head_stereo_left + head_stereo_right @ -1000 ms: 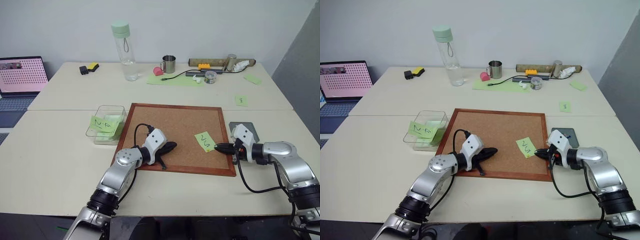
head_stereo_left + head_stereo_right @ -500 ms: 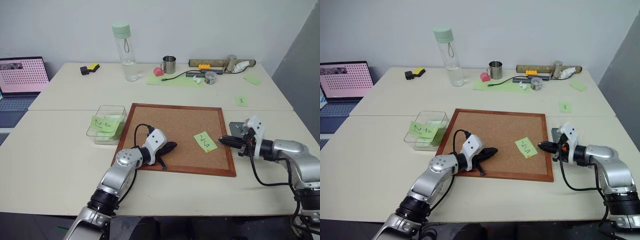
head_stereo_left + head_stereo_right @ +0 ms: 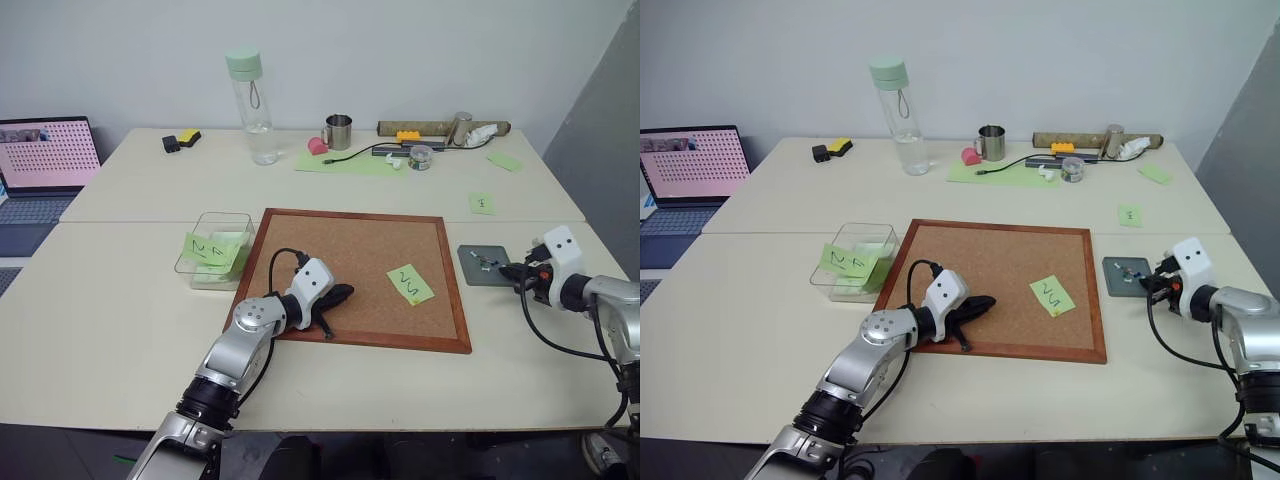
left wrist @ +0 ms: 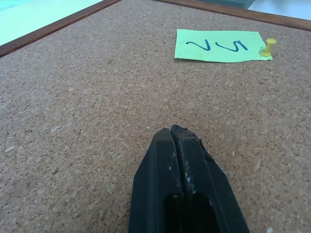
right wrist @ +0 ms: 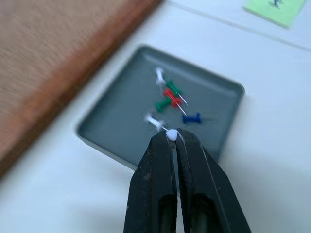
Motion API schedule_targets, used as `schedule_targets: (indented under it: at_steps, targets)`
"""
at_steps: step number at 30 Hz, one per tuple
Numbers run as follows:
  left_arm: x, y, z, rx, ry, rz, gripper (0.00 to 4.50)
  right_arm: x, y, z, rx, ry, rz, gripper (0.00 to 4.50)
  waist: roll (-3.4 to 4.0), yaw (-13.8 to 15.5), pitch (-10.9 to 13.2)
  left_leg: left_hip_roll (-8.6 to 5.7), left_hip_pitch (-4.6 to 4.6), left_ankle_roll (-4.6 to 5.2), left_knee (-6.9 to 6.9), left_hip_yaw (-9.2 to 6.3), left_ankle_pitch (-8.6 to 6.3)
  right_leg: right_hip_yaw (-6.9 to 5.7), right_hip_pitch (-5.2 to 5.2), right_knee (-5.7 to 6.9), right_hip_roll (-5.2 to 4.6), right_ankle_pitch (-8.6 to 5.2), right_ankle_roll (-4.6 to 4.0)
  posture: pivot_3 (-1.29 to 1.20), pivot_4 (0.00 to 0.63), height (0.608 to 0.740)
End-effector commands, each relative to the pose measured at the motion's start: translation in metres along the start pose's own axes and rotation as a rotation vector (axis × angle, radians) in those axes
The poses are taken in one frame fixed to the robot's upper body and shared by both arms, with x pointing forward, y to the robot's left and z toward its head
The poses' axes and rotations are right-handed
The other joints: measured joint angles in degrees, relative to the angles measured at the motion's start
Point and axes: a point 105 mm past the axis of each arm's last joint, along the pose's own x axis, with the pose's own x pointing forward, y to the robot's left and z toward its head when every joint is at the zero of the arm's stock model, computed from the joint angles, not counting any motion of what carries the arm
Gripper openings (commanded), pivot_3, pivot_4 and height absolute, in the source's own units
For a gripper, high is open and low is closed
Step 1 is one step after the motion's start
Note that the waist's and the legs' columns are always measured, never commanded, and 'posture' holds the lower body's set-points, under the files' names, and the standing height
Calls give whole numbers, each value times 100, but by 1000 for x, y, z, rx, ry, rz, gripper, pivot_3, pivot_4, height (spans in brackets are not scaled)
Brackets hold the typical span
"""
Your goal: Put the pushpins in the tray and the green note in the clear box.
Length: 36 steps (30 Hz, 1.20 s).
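Note:
The green note with a black squiggle lies on the cork board, and a yellow pushpin stands in one corner of it. My left gripper rests shut and empty on the board, left of the note. My right gripper hangs over the near edge of the dark grey tray, shut on a white pushpin at its tips. Several pushpins lie in the tray: red, green, blue and white. The clear box sits left of the board and holds other green notes.
A tall clear bottle, a metal cup, a pale green sheet and clutter stand along the back. A small green note lies behind the tray. A laptop is at the far left.
My right gripper has swung right, from the note's edge on the cork board to above the tray. The left arm and the note have stayed put.

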Motion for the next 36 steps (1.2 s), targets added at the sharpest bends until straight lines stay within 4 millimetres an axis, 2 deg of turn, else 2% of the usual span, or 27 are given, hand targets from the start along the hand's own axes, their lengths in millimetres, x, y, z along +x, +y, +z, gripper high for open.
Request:
schedule_targets:
  at_steps: [1,6,8,10,12,16,21,24,31,34,36]
  targets:
    - [-6,3,-34,-38,124,44,0,-1,-5,18,-38,-53,-20,1134,0,1,0,0,0,0,0,-1,0,0,0,0,0,0,0,0,150,740]
    - [-8,5,-34,-37,124,49,0,-5,4,31,-75,-112,46,2145,0,3,0,0,-1,0,0,-1,0,0,1,-1,0,0,0,0,150,740]
    - [-8,5,-34,-38,124,53,0,-12,18,40,-146,-145,125,2680,1,2,0,0,-1,0,0,-1,0,-1,0,-1,0,0,0,0,150,740]
    - [-8,6,-34,-38,123,54,0,-18,41,47,-239,-168,235,3129,1,4,1,0,-2,0,0,-4,0,-2,0,-1,0,-1,2,0,150,740]
    - [-9,6,-33,-38,120,56,0,-24,70,49,-303,-180,366,3129,0,0,1,0,-2,0,-1,-7,0,-4,1,-4,0,-4,6,0,150,740]
    - [-8,7,-32,-34,118,52,0,-25,115,45,-390,-182,511,3129,-3,-2,2,1,-1,0,0,-12,0,-7,4,-5,1,-5,8,0,150,740]
    - [-6,8,-30,-28,116,46,0,-12,144,36,-402,-191,572,3129,-10,4,5,0,-3,-1,0,-17,0,-10,4,-9,1,-4,8,0,150,740]
    - [-5,8,-30,-30,114,44,0,-5,149,35,-384,-206,585,3129,-10,10,5,0,-4,-1,0,-21,0,-13,4,-10,0,-4,8,0,150,740]
    - [-6,5,-32,-37,116,46,0,7,143,29,-347,-209,577,3129,-10,10,6,0,-4,-1,0,-22,0,-14,4,-12,0,-4,7,0,150,740]
    - [-6,6,-32,-36,119,47,0,10,142,27,-323,-213,576,2669,-10,9,6,0,-4,-1,0,-22,0,-14,4,-12,0,-4,7,0,150,740]
    - [-7,6,-33,-37,120,48,0,11,141,26,-315,-217,574,2114,-10,8,6,0,-4,-1,-1,-21,0,-13,4,-12,0,-4,7,0,150,740]
